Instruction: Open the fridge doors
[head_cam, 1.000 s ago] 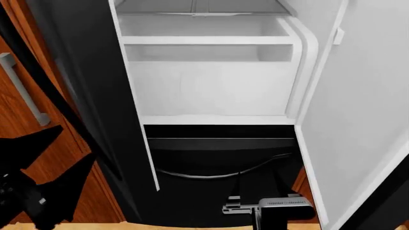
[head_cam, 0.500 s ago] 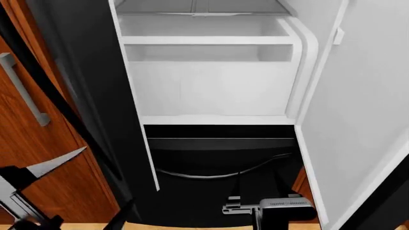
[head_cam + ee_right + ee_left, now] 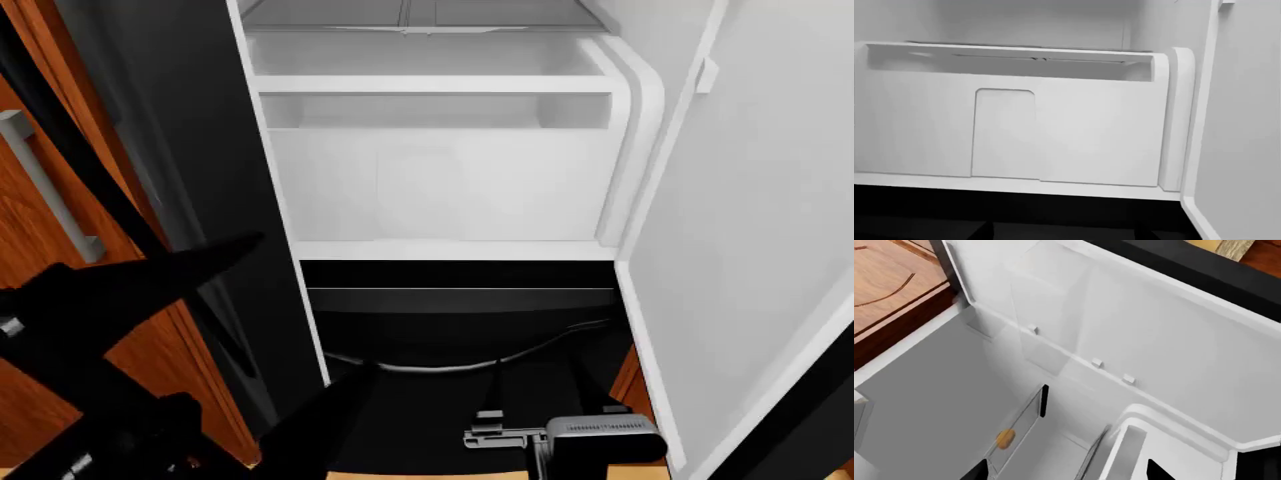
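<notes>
White fridge interior (image 3: 441,180) shows; fridge doors (image 3: 761,250) open

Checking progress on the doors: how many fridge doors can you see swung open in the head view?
2. The left door stands open at the view's left, dark outer face showing; the right door stands open at the right, white lining showing. Nothing suggests a hidden third.

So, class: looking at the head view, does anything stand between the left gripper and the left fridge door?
Nothing visible does. The left gripper, open, sits clear in front of the left fridge door, beside the wooden cabinet door.
</notes>
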Controlling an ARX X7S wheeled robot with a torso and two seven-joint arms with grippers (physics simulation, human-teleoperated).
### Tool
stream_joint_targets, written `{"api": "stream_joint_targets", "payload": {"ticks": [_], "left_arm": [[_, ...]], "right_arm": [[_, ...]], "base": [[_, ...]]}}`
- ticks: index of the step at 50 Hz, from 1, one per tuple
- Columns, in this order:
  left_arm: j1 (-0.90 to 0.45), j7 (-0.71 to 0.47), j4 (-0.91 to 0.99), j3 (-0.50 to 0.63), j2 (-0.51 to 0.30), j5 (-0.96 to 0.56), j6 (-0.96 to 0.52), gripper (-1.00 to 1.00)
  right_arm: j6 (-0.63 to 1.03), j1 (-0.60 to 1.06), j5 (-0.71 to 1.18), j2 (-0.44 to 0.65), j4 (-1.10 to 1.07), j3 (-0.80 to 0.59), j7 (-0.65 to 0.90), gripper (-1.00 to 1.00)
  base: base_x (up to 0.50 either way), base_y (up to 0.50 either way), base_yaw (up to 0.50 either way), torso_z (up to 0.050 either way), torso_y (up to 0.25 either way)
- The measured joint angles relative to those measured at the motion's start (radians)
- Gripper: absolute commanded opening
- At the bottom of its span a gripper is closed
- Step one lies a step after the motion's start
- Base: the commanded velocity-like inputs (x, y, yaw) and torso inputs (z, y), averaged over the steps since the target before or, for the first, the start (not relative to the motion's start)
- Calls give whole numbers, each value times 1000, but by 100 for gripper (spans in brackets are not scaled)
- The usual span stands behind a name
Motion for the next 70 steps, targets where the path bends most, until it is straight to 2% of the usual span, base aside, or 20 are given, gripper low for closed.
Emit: {"api": "stream_joint_targets", "payload": {"ticks": [13,26,37,43,54,61,70], "left_arm": [[-91,68,-70,-69,272,-145,-169,100],[-161,72,-231,-156,553,-404,-279,100],[-225,80,-356,-169,751,-484,-372,100],[-237,75,-432,-194,836,-546,-404,100],[-217,-39,-706,-352,977,-827,-486,100],[-187,-98,-881,-423,1035,-928,-498,100],[-155,-180,-1068,-486,1085,-985,-486,100]], "right_arm": [[-12,1,15,-1,5,1,-13,100],[-37,3,52,-4,20,4,-45,100],[-61,1,92,-4,26,7,-77,100],[-70,-1,114,-3,25,8,-94,100],[-79,-5,130,-2,23,9,-106,100],[-80,-6,133,-3,22,10,-107,100],[-77,-5,135,-3,22,10,-107,100]], "base": [[0,0,0,0,0],[0,0,0,0,0],[0,0,0,0,0],[0,0,0,0,0],[0,0,0,0,0],[0,0,0,0,0],[0,0,0,0,0]]}}
